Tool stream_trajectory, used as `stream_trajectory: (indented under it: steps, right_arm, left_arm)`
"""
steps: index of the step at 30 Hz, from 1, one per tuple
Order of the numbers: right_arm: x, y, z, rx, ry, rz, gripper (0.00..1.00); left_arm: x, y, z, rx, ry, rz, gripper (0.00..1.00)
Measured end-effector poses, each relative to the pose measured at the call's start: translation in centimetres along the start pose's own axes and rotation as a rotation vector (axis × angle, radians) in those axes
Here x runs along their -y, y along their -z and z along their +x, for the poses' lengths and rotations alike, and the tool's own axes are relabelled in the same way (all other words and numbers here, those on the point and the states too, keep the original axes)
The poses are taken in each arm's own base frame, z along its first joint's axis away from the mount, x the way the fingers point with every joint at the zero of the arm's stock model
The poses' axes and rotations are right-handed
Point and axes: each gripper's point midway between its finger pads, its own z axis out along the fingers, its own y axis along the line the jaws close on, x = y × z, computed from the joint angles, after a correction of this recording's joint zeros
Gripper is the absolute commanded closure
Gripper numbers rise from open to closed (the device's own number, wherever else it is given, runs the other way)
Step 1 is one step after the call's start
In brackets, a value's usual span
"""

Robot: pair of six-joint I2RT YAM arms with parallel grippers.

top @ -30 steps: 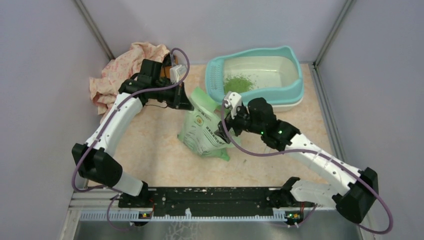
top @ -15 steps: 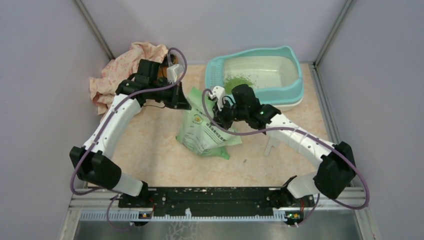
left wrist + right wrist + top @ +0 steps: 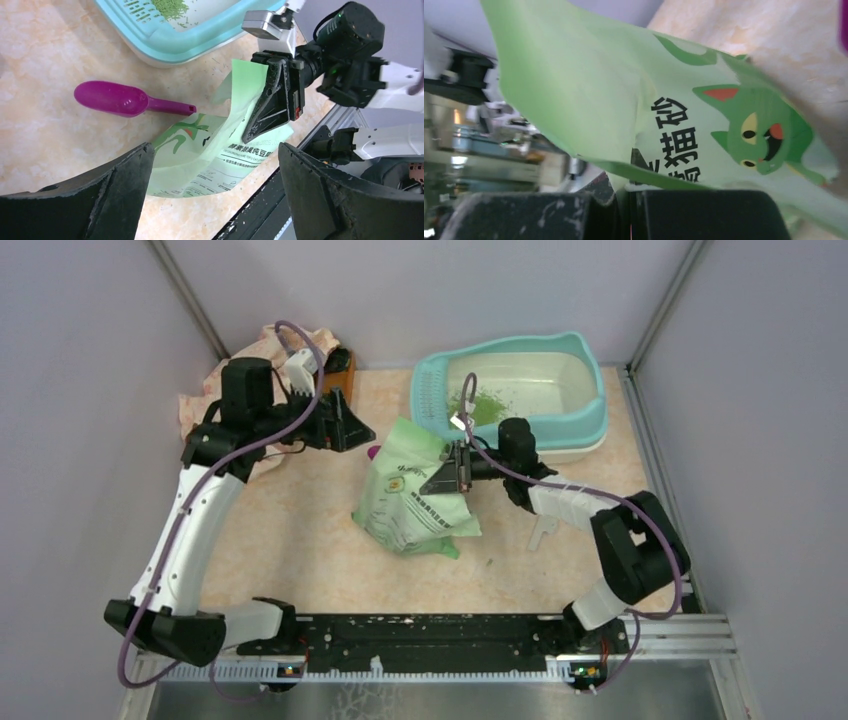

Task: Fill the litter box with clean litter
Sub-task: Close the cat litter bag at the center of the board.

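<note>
Since 1 second ago the left gripper (image 3: 352, 432) has let go of the bag (image 3: 410, 512) and risen to hang just left of the bag's top. Its 2 fingers now stand wide and hold nothing. The right gripper (image 3: 440, 478) has closed flat on the bag's raised upper edge.

The bag's top stands just short of the near left corner of the litter box (image 3: 598, 392). The purple scoop (image 3: 112, 98) lies on the bench (image 3: 300, 530) just left of the bag's top. Bare bench runs left of the bag and along its near side.

The clean litter (image 3: 488, 405) is a small green pile in the basin by the perforated ledge.

The left arm stretches up the left side with its wrist turned right. The right arm is folded, elbow low right, forearm reaching left.
</note>
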Motion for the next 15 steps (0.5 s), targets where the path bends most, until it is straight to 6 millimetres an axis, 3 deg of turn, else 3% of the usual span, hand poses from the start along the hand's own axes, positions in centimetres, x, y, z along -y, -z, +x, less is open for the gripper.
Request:
stream_trajectory:
  steps: [4, 8, 12, 15]
  right_arm:
    - [-1.3, -0.5, -0.4, 0.056, -0.191, -0.140, 1.00]
    - [-2.6, -0.7, -0.4, 0.076, -0.351, -0.252, 1.00]
    - [-3.7, -0.4, 1.0, 0.049, -0.388, -0.285, 1.00]
    - [-4.4, -0.1, 1.4, 0.040, -0.374, -0.280, 1.00]
  left_arm:
    - [0.2, 1.0, 0.6, 0.032, 0.031, -0.023, 0.01]
    - [1.5, 2.2, 3.0, 0.051, 0.092, 0.001, 0.01]
    - [3.6, 3.2, 4.9, 0.055, 0.141, 0.017, 0.01]
    - [4.6, 4.2, 4.8, 0.087, 0.178, 0.011, 0.01]
